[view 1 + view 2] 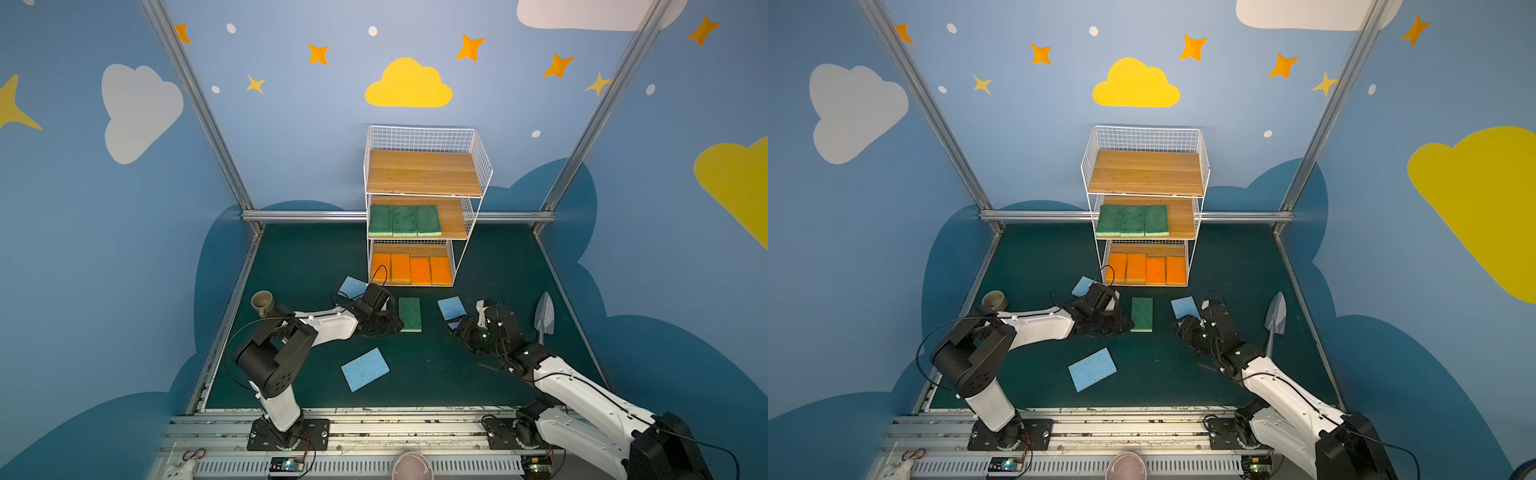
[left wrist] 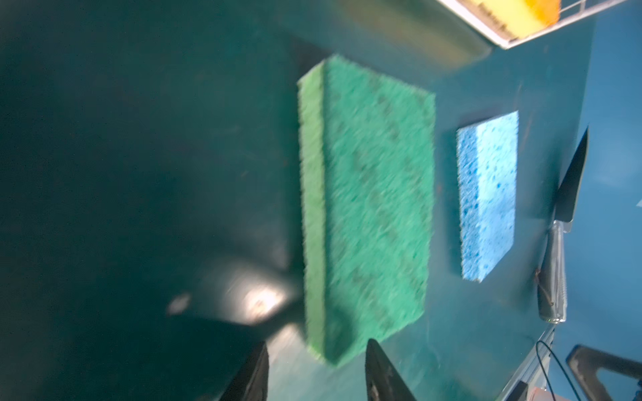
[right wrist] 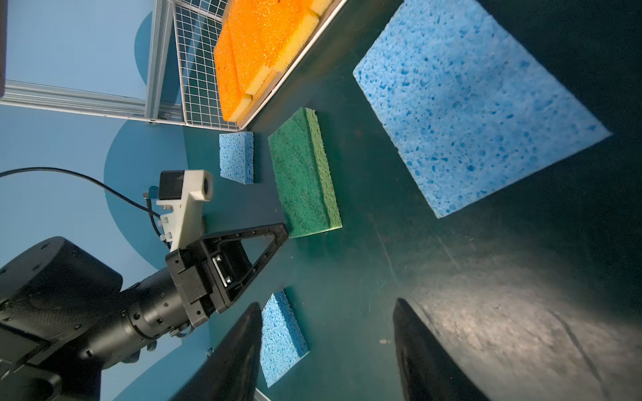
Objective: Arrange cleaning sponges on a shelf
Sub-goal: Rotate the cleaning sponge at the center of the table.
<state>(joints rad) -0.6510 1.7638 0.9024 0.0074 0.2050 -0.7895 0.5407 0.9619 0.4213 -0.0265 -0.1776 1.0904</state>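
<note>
The white wire shelf (image 1: 424, 172) (image 1: 1146, 172) stands at the back. Three green sponges (image 1: 405, 221) lie on its middle plank and several orange sponges (image 1: 410, 269) (image 3: 257, 45) on the bottom one. On the mat lies a green sponge (image 1: 410, 314) (image 2: 368, 208) (image 3: 304, 177). My left gripper (image 1: 392, 326) (image 2: 318, 342) is low at its near end, jaws apart around its corner without touching it. Blue sponges lie behind my left wrist (image 1: 352, 286), at the front (image 1: 365, 369) and at the right (image 1: 451, 308) (image 3: 469, 104). My right gripper (image 1: 455, 328) (image 3: 328, 303) is open just short of the right one.
A beige cup (image 1: 262, 301) stands at the mat's left edge. A grey trowel (image 1: 544, 318) (image 2: 556, 243) lies at the right edge, beside my right arm. A round pale bowl (image 1: 411, 465) sits on the front rail.
</note>
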